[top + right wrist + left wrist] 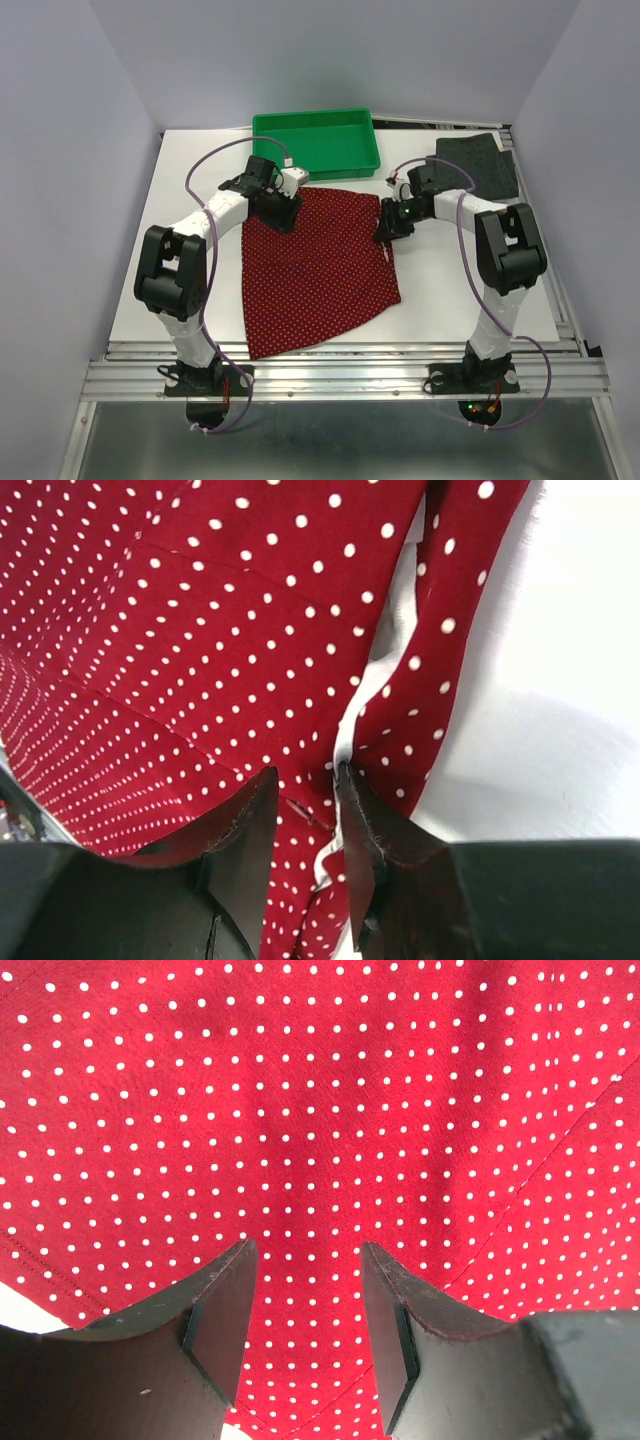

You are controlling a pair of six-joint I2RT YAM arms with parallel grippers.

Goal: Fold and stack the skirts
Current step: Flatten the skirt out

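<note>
The dark red skirt with tiny white dots (pixel 315 265) lies spread flat in the middle of the table. My left gripper (pixel 283 212) is low over its far left corner, and in the left wrist view the gripper (pixel 305 1325) is open with flat red cloth (pixel 320 1110) under it. My right gripper (pixel 388 228) is at the skirt's far right edge. In the right wrist view the gripper (pixel 305 820) is narrowly open, with the rumpled hem and its white inner edge (pixel 385 670) between the jaws. The charcoal-grey skirt (pixel 480 165) lies at the back right. The orange-and-white skirt is out of view.
A green plastic tray (pixel 318 142) stands at the back centre, just behind the red skirt. The white table (pixel 450 290) is bounded by grey walls on the left, right and back. A metal rail runs along the near edge.
</note>
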